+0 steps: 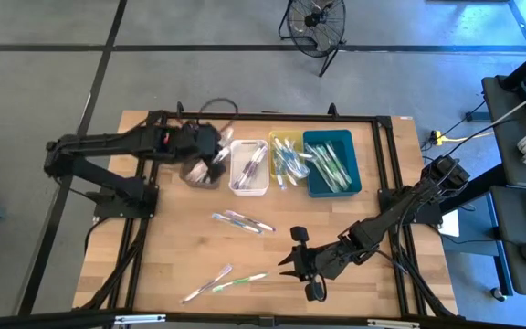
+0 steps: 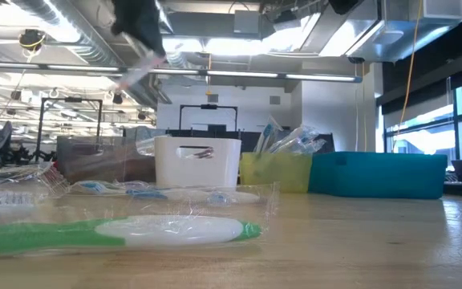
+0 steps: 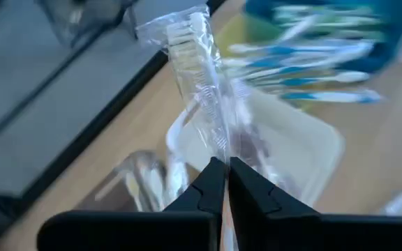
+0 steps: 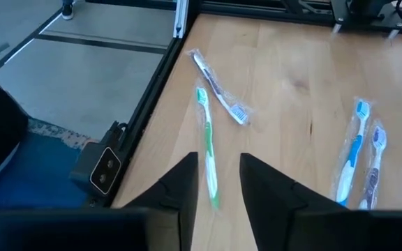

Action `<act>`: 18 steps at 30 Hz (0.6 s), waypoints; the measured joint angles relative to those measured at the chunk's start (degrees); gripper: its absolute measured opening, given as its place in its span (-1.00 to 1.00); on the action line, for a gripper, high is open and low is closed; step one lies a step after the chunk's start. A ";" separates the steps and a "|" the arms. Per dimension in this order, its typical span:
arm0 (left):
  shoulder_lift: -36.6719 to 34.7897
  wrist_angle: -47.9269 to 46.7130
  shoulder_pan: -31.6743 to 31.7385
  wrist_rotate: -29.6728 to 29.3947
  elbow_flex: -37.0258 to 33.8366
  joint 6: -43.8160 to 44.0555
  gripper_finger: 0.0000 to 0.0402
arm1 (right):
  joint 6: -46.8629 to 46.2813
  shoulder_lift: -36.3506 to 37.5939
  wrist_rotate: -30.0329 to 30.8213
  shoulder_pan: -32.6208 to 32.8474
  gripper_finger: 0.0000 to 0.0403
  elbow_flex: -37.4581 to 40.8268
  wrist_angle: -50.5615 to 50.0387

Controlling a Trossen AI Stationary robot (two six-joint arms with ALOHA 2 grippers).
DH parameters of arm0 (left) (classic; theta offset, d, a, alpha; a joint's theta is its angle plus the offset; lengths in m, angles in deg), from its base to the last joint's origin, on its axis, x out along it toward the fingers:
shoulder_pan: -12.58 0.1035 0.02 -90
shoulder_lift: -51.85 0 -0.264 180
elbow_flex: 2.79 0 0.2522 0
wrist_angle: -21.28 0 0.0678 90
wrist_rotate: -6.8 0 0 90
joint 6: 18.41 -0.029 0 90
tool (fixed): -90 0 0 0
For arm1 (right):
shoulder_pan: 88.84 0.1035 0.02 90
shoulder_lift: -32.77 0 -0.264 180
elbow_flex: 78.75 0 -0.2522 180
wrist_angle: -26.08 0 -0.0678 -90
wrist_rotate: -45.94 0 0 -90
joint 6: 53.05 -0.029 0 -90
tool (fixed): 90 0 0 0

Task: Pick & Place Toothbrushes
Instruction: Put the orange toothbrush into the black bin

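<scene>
My left gripper (image 3: 222, 183) is up above the grey bin (image 1: 199, 172) and the white bin (image 1: 249, 167), shut on a clear-wrapped toothbrush (image 3: 199, 84). In the low view it shows blurred at the top (image 2: 139, 28). My right gripper (image 4: 218, 178) stands open over the table's near right part (image 1: 290, 265), its fingers on either side of the handle end of a green toothbrush (image 4: 206, 150) lying flat below. A purple toothbrush (image 4: 218, 87) lies beside that one, and more (image 1: 242, 221) lie mid-table. Several fill the yellow bin (image 1: 286, 153) and the teal bin (image 1: 331, 163). My left gripper pinches the wrapped toothbrush between its two shut fingers at the handle part (image 3: 220, 150). The fingers slant downward. The toothbrush runs on away from the fingertips, bristle head (image 3: 183, 38) at the far end, lifted clear over the bins.
The four bins stand side by side along the table's far side. A black frame rail (image 1: 373, 117) runs round the table. A blue and a purple wrapped toothbrush (image 4: 358, 150) lie mid-table. Bare wood lies at the near left (image 1: 153, 265).
</scene>
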 joint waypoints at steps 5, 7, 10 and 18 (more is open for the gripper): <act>-0.37 1.29 10.12 4.52 -6.45 3.10 -1.00 | -0.89 0.00 0.00 0.01 -0.42 0.00 -0.02; -0.37 1.91 13.11 5.68 -9.32 3.04 -1.00 | -0.89 0.00 0.01 0.17 -0.41 0.00 -0.02; -0.37 4.79 16.03 9.34 -13.30 1.28 -1.00 | -0.88 0.00 0.00 0.35 -0.41 0.00 -0.04; -0.37 14.70 18.44 14.08 -22.21 0.22 -1.00 | -0.57 0.00 0.04 0.37 -0.50 0.00 -0.04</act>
